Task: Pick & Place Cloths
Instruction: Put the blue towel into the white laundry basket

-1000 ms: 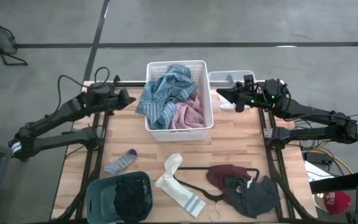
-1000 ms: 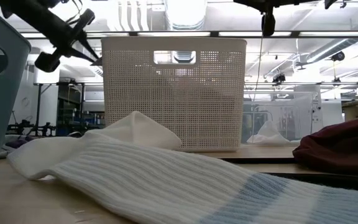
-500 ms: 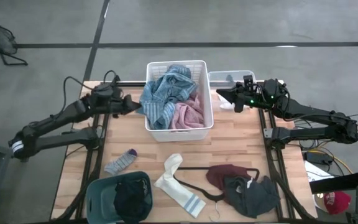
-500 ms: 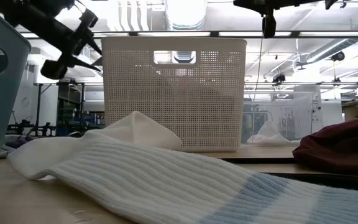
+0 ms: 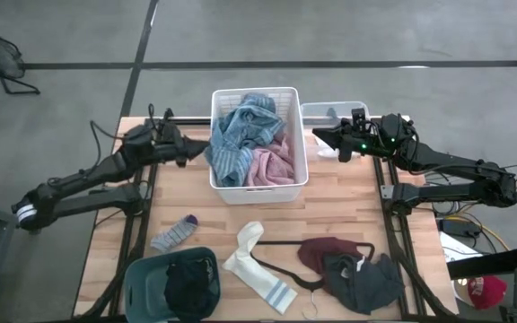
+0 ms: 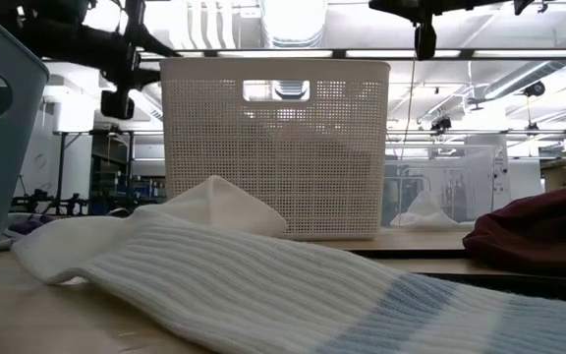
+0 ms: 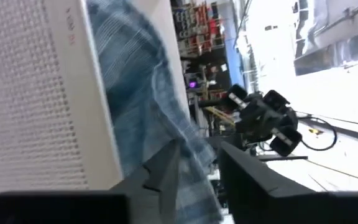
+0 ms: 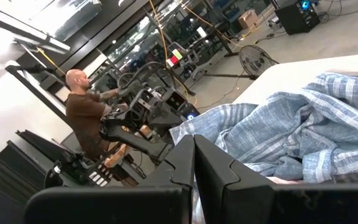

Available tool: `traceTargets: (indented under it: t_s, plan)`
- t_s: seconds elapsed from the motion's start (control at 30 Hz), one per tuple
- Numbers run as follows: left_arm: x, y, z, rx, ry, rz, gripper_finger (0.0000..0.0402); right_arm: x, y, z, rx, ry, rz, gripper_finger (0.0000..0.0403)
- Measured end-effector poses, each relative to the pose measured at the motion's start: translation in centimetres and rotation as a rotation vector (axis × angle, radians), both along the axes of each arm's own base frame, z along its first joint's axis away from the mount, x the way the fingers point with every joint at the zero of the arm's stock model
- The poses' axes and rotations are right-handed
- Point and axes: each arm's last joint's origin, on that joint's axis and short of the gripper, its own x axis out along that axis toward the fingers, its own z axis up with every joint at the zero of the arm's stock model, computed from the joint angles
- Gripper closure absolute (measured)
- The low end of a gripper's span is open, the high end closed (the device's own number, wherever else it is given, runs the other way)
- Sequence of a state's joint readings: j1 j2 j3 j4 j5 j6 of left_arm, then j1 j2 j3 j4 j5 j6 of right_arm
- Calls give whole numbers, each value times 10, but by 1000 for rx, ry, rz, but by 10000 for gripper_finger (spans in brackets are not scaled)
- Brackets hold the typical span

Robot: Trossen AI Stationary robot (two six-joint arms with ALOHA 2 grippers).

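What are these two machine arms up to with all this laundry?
They are sorting clothes. The left pincer is open at the rim of the white basket, reaching toward the blue striped cloth piled inside beside a pink one. The right pincer waits shut on the basket's other side. Socks and dark clothes lie on the table.

Two arms, each with one pincer: left pincer (image 5: 206,144), right pincer (image 5: 315,133). One white basket (image 5: 302,176) holding two cloths, blue-grey (image 5: 236,135) and pink (image 5: 272,167). One teal bin (image 5: 140,278), one clear box (image 5: 330,110), two socks (image 5: 174,233) (image 5: 243,244) (image 5: 266,285), one hanger (image 5: 281,269), one maroon garment (image 5: 321,250), one dark grey garment (image 5: 362,285)
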State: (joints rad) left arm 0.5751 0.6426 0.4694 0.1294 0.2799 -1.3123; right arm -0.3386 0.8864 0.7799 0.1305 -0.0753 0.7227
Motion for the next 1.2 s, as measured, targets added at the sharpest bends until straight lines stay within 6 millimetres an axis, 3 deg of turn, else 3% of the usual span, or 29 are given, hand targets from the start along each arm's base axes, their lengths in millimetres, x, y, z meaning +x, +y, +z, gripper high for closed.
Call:
traceTargets:
  t_s: [0.23,0.3,0.4,0.57,0.7,0.83,1.0,1.2]
  plan:
    - [4,3,2,-28,-20,7,384,0,0,0,-15,4,-6,394]
    - [6,4,-1,-56,-11,6,395,0,0,0,-18,5,-13,394]
    - [8,5,0,-55,-17,-1,387,0,0,0,-18,5,-16,394]
    - [3,2,31,131,-205,-11,381,0,0,0,-14,7,-15,394]
    - [0,0,40,185,-226,-14,388,0,0,-1,-7,14,-15,394]
    - [-6,-4,38,114,-143,-15,396,0,0,-1,-6,17,-15,394]
    - [-21,-7,18,-38,179,156,391,0,0,-1,-14,20,-19,394]
    - [-26,-12,14,-46,228,112,321,0,-1,-2,-18,30,-28,394]
